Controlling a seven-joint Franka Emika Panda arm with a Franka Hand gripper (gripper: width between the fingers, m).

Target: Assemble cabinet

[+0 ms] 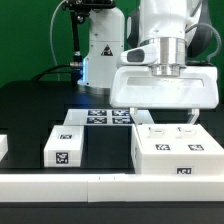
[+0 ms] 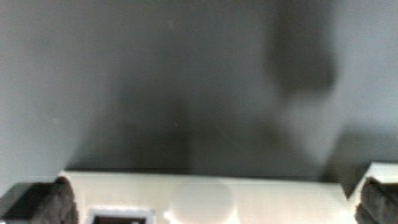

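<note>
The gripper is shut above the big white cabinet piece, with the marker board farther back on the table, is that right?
Not quite: the gripper is open, not shut. The wrist view shows its fingers far apart, with the white cabinet piece between them. The rest stands: it is above that piece, and the marker board lies farther back.

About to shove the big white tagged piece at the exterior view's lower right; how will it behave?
The white tagged piece looks like rigid moulded plastic, so it probably won't flex. It sits broad and low on the black table, so it should slide rather than tip. Pushed off-centre, it may turn.
</note>
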